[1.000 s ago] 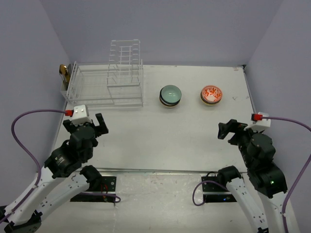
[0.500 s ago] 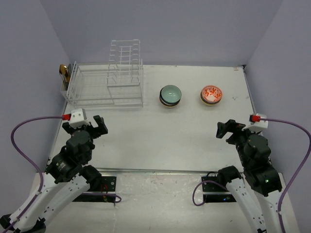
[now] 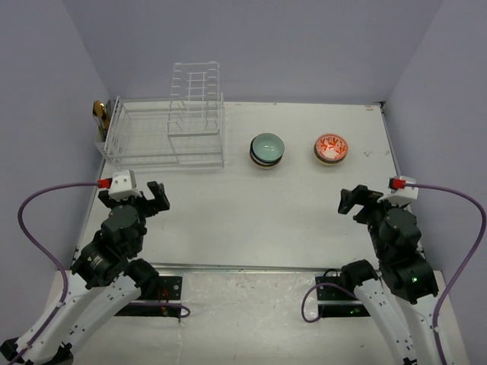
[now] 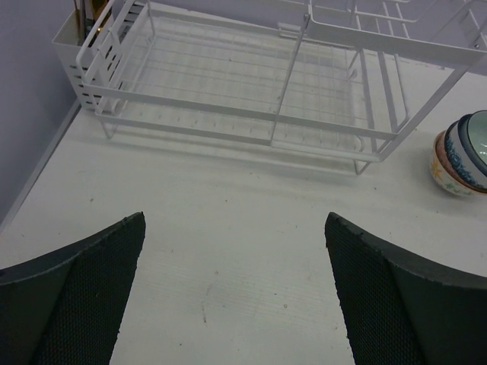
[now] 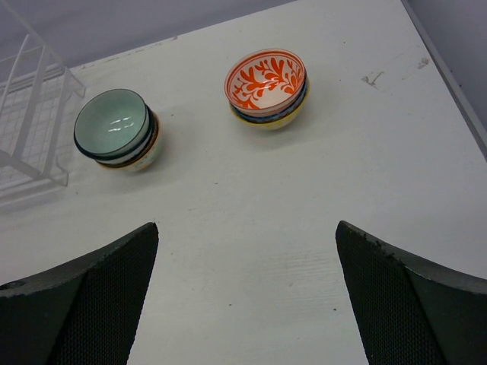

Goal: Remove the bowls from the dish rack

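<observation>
The white wire dish rack stands at the far left, its low basket beside a taller slotted tower; nothing shows inside it. Two stacks of bowls sit on the table to its right: a teal-lined stack and an orange-patterned stack. My left gripper hovers open in front of the rack, with bare table between its fingers. My right gripper is open too, short of the teal bowls and the orange bowls.
A small golden-brown object sits at the rack's left end, inside a white slotted holder. Lilac walls close in the table on three sides. The right table edge runs near the orange bowls.
The right arm has shifted slightly left; the left arm has barely moved. Both grippers stay open, and the bowls and rack have not moved.
</observation>
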Motion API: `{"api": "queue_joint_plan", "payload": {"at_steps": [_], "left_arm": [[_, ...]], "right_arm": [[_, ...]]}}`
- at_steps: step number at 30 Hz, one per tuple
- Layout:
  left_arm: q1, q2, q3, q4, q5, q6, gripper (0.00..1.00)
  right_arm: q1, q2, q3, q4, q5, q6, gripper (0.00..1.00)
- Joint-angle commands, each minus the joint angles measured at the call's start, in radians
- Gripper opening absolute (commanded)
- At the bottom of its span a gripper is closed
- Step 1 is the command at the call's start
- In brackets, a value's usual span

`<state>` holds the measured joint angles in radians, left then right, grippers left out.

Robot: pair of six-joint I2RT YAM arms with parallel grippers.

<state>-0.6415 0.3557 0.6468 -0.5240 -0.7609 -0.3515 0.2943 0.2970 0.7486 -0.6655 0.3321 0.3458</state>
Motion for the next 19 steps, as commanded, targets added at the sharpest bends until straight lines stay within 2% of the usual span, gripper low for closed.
{"api": "queue_joint_plan", "payload": {"at_steps": [1,19], "left_arm": [[0.009,-0.006,-0.007,0.047,0.02,0.034,1.0],[0.013,-0.004,-0.009,0.055,0.048,0.046,1.0]], "right_arm": [[-0.003,0.021,-0.018,0.046,0.045,-0.014,0.99],[-0.003,0.039,-0.022,0.056,0.022,-0.018,0.99]]}}
